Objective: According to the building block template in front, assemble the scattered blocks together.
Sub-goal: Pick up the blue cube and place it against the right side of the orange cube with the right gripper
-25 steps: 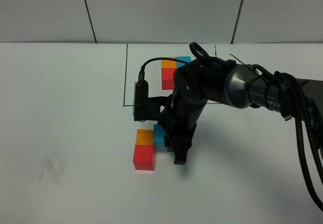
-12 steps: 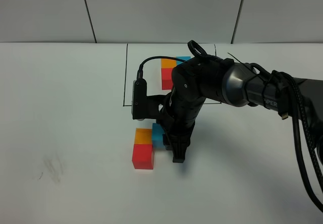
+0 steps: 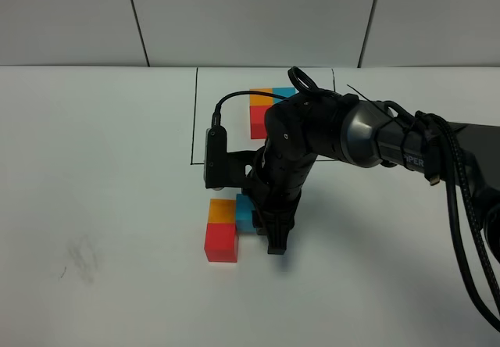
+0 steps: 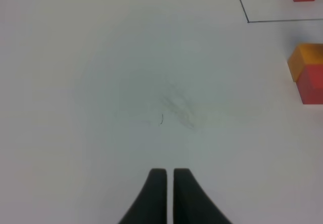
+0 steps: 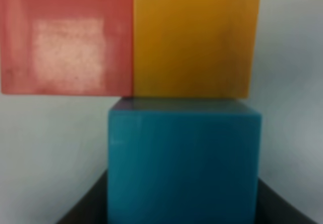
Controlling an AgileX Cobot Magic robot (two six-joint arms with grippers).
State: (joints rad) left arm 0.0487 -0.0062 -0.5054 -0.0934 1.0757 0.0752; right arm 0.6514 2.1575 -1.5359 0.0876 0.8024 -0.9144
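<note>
Two arms on this rig, but only the right arm (image 3: 344,136) is anywhere near the job, reaching across from the right side of the white table (image 3: 101,191) and coming down just in front of the building block template (image 3: 263,110), the framed orange, blue and red trio further back. The scattered blocks sit together close to it: red block (image 3: 222,242) nearest the camera, orange block (image 3: 223,211) touching it on the far side, and the teal-blue block (image 3: 248,211) pressed up against the orange one's right face. So it already reads like the template's L to me.

What matters: the right gripper (image 3: 262,220) is straddling that teal-blue block (image 5: 184,163), jaws partly apart with a dark finger on either side of it, and the orange (image 5: 197,37) and red (image 5: 65,37) pair lie straight ahead of it.

Left gripper (image 4: 165,193) is pinched together on nothing, hanging over bare table off to the left, well away from the blocks.
</note>
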